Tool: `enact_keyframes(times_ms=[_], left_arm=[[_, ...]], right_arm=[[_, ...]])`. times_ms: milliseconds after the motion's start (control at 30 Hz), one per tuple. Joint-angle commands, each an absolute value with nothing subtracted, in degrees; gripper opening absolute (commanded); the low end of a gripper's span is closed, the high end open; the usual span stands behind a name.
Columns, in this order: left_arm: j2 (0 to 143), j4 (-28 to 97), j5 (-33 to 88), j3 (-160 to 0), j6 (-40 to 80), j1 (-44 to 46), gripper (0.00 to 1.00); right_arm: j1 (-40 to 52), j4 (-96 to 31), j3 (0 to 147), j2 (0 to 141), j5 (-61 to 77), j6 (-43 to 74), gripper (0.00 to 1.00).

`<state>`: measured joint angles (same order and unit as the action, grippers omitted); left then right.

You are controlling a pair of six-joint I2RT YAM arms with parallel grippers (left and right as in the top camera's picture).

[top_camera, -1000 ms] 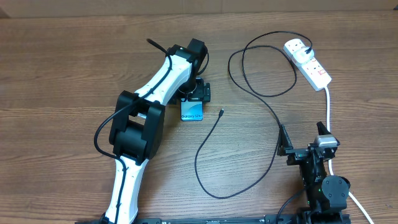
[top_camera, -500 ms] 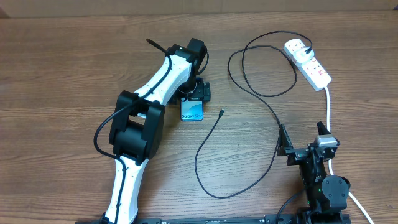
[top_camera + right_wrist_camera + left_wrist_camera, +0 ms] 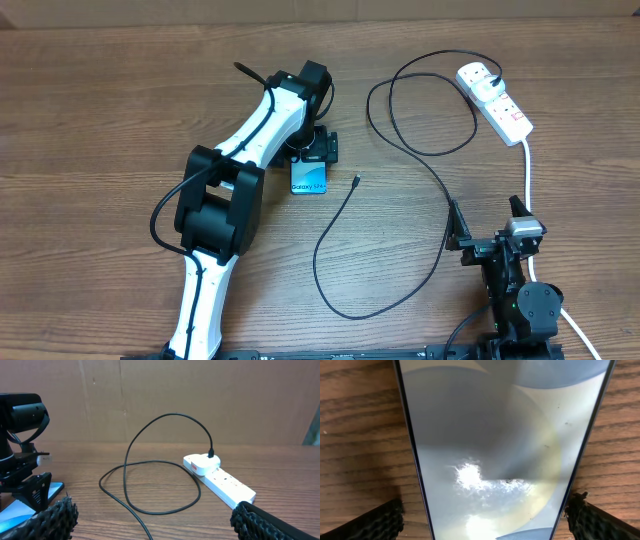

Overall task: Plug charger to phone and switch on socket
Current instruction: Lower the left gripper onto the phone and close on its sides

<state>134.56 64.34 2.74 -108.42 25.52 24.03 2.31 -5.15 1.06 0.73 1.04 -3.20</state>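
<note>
The phone (image 3: 309,181) lies flat on the wooden table, its blue screen up and partly under my left gripper (image 3: 318,152). In the left wrist view the phone (image 3: 500,435) fills the frame, and my left gripper (image 3: 485,522) is open, one finger at each long edge. The charger (image 3: 335,225) is a thin black cable whose tip (image 3: 357,181) lies just right of the phone. It loops across the table to a white plug (image 3: 477,75) seated in the socket (image 3: 505,110). My right gripper (image 3: 487,222) hangs open and empty at the near right. It faces the charger (image 3: 150,460) and the socket (image 3: 225,485).
The socket's thick white cord (image 3: 528,175) runs down the right side past my right arm. The charger's big loop (image 3: 345,310) lies on the table between the two arms. A cardboard wall (image 3: 200,395) stands behind the table.
</note>
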Motion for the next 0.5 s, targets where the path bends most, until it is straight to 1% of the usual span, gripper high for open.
enact_keyframes(times_ms=[0,467], left_arm=[[137.6,64.2,4.1,-107.7,25.7,25.1,1.0],[137.6,64.9,3.0,-107.7,26.4,26.9,1.0]], right_arm=[[2.6,-4.8,0.5,0.3,0.5,-3.0,1.0],[2.6,-4.8,0.5,0.3,0.5,-3.0,1.0]])
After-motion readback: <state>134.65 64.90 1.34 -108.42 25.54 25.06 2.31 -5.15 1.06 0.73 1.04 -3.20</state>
